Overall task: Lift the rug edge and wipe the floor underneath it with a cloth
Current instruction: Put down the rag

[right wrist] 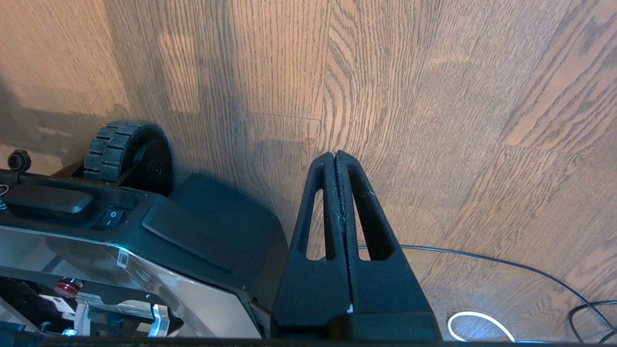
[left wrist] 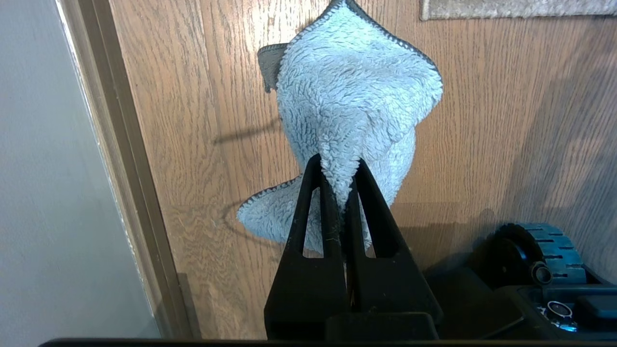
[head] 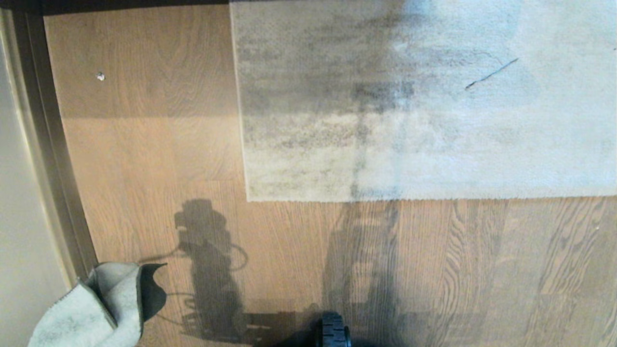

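The cloth [left wrist: 356,96] is pinched in the left gripper [left wrist: 340,166] above the floor [head: 159,159] beside the skirting strip [head: 53,159]. The rug edge [head: 385,196] lies flat. The right gripper [right wrist: 336,156] is closed, empty.

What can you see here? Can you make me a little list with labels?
place: wood floor beside a wall with a dark skirting strip
rug: pale grey rug lying flat, its edge and corner down on the floor
cloth: pale cloth hanging above the floor
left end effector: shut on the cloth, near the skirting strip
right end effector: shut, holding nothing, above bare floor
robot base: black wheel on the floor
task so far: rug not lifted yet, no wiping started
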Robot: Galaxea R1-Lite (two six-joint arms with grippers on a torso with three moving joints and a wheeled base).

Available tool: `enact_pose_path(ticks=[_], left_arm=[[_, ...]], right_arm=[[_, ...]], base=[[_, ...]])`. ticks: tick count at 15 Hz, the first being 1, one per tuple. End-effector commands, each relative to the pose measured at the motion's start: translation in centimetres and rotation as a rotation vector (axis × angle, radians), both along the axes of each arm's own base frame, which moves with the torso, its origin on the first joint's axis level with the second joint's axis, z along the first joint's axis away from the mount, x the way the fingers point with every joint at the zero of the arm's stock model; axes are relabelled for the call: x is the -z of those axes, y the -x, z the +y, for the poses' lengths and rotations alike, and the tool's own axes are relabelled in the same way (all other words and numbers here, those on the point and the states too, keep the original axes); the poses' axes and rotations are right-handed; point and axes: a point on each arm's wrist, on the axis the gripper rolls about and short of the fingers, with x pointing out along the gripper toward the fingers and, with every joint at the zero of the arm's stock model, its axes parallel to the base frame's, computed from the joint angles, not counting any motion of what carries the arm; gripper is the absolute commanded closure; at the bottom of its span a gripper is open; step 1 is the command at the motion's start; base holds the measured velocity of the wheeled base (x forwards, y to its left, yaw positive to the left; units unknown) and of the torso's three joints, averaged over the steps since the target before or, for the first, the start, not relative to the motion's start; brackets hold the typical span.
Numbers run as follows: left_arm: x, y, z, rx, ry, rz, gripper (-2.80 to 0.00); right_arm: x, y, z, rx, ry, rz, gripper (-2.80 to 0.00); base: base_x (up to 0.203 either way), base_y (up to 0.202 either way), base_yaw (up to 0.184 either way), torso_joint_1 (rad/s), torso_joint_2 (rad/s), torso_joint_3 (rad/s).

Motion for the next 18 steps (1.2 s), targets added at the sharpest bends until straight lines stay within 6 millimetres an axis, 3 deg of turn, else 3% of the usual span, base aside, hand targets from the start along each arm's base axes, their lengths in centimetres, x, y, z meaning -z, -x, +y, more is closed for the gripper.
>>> enact_pose_path(ticks=[1, 13, 18], left_arm=[[0.0, 0.0, 0.0, 0.0, 0.001, -0.001, 0.0], [0.0, 0.0, 0.0, 0.0, 0.001, -0.001, 0.0], [0.0, 0.0, 0.0, 0.0, 0.001, -0.001, 0.0]], right_arm=[[-0.01, -0.03, 0.01, 0.0, 0.0, 0.003, 0.0], [-0.01, -0.04, 0.01, 0.001, 0.0, 0.004, 0.0], [0.0, 0.23, 0.01, 0.157, -0.003, -0.028, 0.0]], base=[[0.0, 0.0, 0.0, 0.0, 0.0, 0.0], [0.0, 0.0, 0.0, 0.0, 0.0, 0.0], [0.0, 0.0, 0.0, 0.0, 0.0, 0.0]])
